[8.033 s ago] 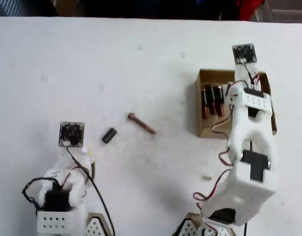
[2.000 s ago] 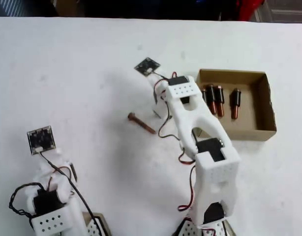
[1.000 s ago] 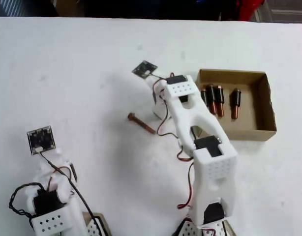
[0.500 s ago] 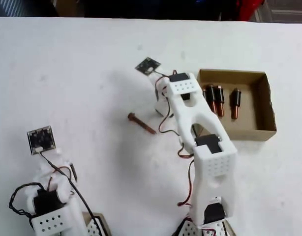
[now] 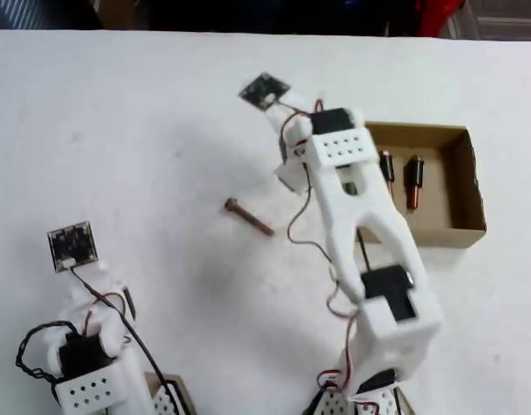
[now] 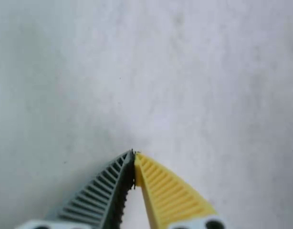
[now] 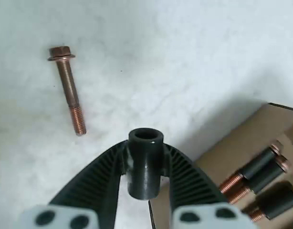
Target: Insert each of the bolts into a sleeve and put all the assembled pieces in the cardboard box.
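The right gripper (image 7: pixel 145 147) is clamped on a short black cylindrical sleeve (image 7: pixel 145 172). The sleeve stands upright btwn two dark ribbed fingers (image 7: pixel 103 176), w/ its open bore facing the wrist cam. In the high view the right arm (image 5: pixel 369 233) runs from the near table edge up to the gripper (image 5: pixel 289 169), which sits btwn the bolt and the box, just beside the box's corner.

The copper-coloured hex-head flange bolt (image 7: pixel 67 86) lies flat on the white table (image 7: pixel 184 57), apart from the gripper and touching nothing else. In the high view the bolt (image 5: pixel 248 216) lies w/ its head end away from the box and its threaded tip toward the right arm.

The open-topped brown cardboard box (image 5: pixel 438 235) sits on the table beside the right arm, partly covered by it. Inside lie assembled pieces (image 5: pixel 413 180), i.e. copper bolts w/ black sleeves on; two show clear of the arm, side by side. The right wrist cam catches the box corner (image 7: pixel 237 143) w/ several such pieces (image 7: pixel 261 167).

The left gripper (image 6: pixel 134 155) has one grey and one yellow finger, tips touching, nothing btwn them, over bare table. The left arm (image 5: pixel 88 363) is at the near left corner, well apart from bolt and box.
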### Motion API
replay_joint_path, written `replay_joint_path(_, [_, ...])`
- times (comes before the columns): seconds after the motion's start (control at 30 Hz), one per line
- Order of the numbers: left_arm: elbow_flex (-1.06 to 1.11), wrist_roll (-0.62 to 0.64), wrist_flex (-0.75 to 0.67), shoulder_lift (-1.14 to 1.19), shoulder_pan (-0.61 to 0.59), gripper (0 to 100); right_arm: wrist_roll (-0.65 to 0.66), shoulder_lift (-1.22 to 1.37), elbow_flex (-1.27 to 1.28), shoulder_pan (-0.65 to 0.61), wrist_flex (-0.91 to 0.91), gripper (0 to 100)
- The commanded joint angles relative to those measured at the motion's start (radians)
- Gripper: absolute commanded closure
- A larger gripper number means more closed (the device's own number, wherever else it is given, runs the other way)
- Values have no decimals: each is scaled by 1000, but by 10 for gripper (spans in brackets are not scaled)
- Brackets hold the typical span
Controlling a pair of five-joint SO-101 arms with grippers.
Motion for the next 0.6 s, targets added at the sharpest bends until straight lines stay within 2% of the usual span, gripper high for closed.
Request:
replay_joint_path(0.0, [-2,-9,9,-21,-4,977,3,-202,-21,2,82,981])
replay_joint_path(0.33, [-2,-9,9,-21,-4,977,3,-510,2,2,272,981])
replay_joint_path(0.57, [-3,-6,8,-21,-1,977,3,-723,160,-4,274,981])
